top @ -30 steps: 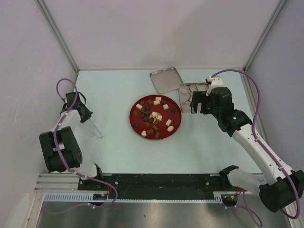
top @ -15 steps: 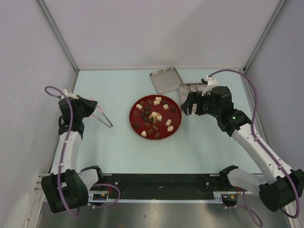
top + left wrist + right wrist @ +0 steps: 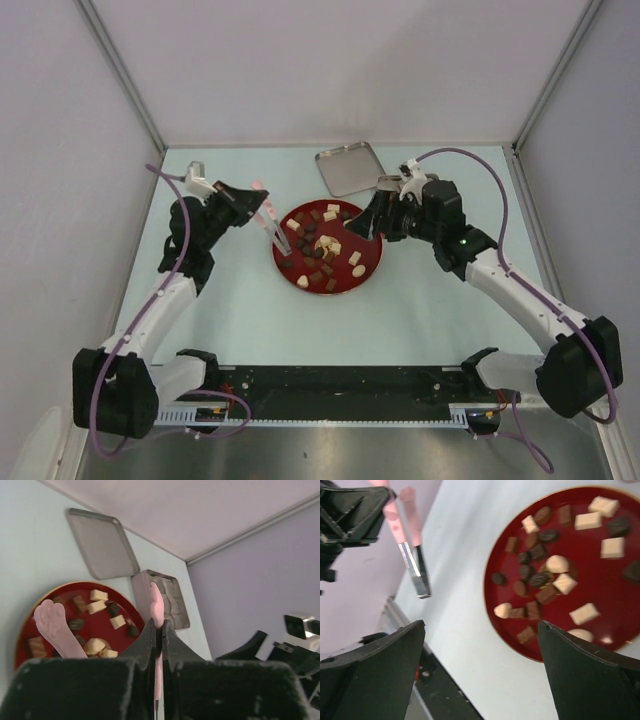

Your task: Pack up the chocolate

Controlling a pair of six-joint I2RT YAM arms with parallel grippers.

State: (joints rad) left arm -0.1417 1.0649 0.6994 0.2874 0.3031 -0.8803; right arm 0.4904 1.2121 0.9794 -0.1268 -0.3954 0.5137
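Observation:
The chocolate (image 3: 325, 243) is many small dark, brown and cream pieces on a red plate (image 3: 366, 256) at mid table. My left gripper (image 3: 250, 205) is shut on pink tongs (image 3: 272, 226), whose metal tips hang over the plate's left rim. In the left wrist view my gripper (image 3: 159, 630) clamps one tong arm (image 3: 156, 597); the chocolate (image 3: 98, 606) lies beyond it. My right gripper (image 3: 372, 222) is open and empty over the plate's right rim. In the right wrist view it (image 3: 481, 625) frames the chocolate (image 3: 540, 579) and the tongs (image 3: 412, 555).
A metal tin (image 3: 386, 183) stands right of the plate, mostly hidden behind my right gripper; it also shows in the left wrist view (image 3: 172, 600). Its lid (image 3: 350, 167) lies behind the plate. Walls close the table at the back and both sides.
My left arm swung right and forward, carrying the tongs from the table's left side to the plate's left rim. My right gripper moved left from the tin to the plate's right rim.

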